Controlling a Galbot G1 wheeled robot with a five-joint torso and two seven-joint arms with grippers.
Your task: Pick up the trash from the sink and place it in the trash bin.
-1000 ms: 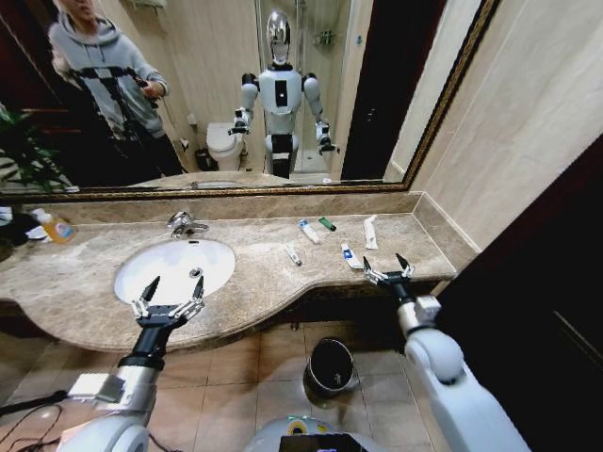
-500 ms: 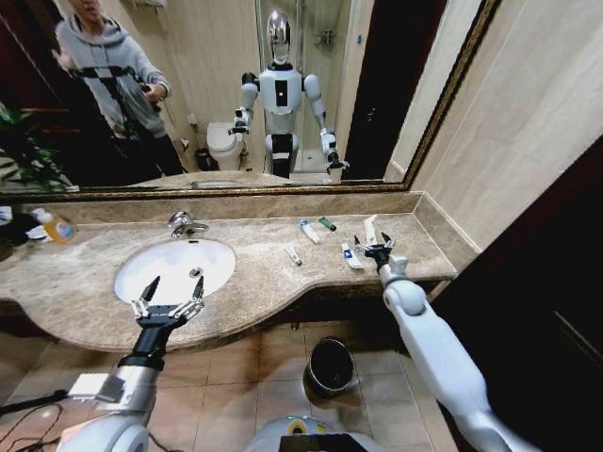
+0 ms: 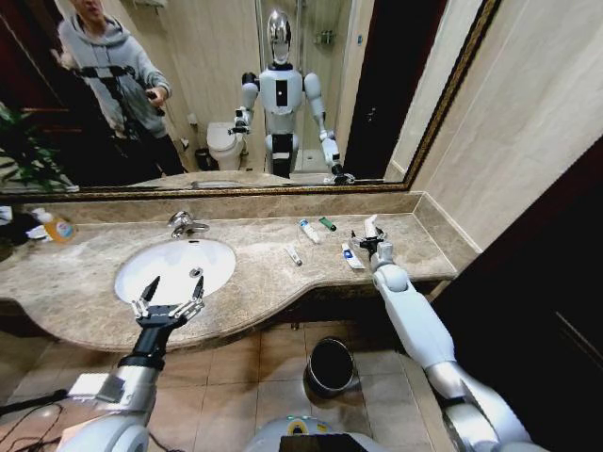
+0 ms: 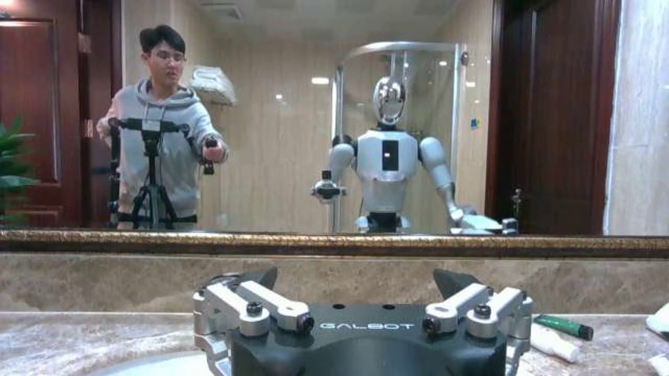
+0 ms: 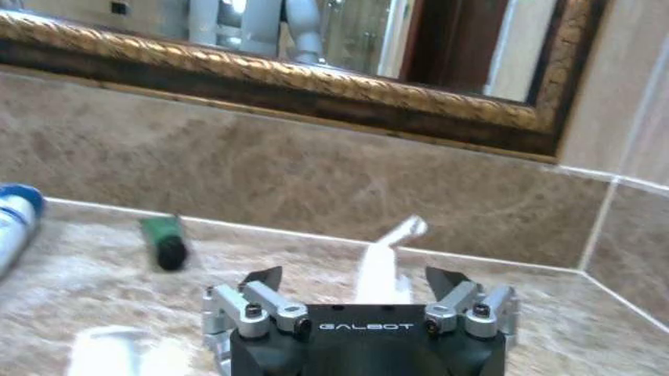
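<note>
At the counter's right end, near the back wall, the right claw (image 3: pixel 363 240) hovers low over the marble with its jaws apart and a white sachet between them, not yet gripped. It sits at the near end of the white sachet (image 5: pixel 378 262) lying along the back edge; from the wrist view the claw seems lined up on that piece, probably so the fingers can close on it. The rest of the trash lies on the surround rather than in the sink (image 3: pixel 175 268): a blue-marked white tube (image 3: pixel 308 231) and a black-capped green tube (image 3: pixel 327 224) toward the back edge, a small white piece (image 3: pixel 294 254) mid-counter, and another blue-marked one (image 3: pixel 350 256) just beside the right claw. The trash bin (image 3: pixel 330 365) stands on the floor below the counter's front edge, within a short swing of that arm. The left claw (image 3: pixel 168 301) waits open and empty above the front rim of the sink.
</note>
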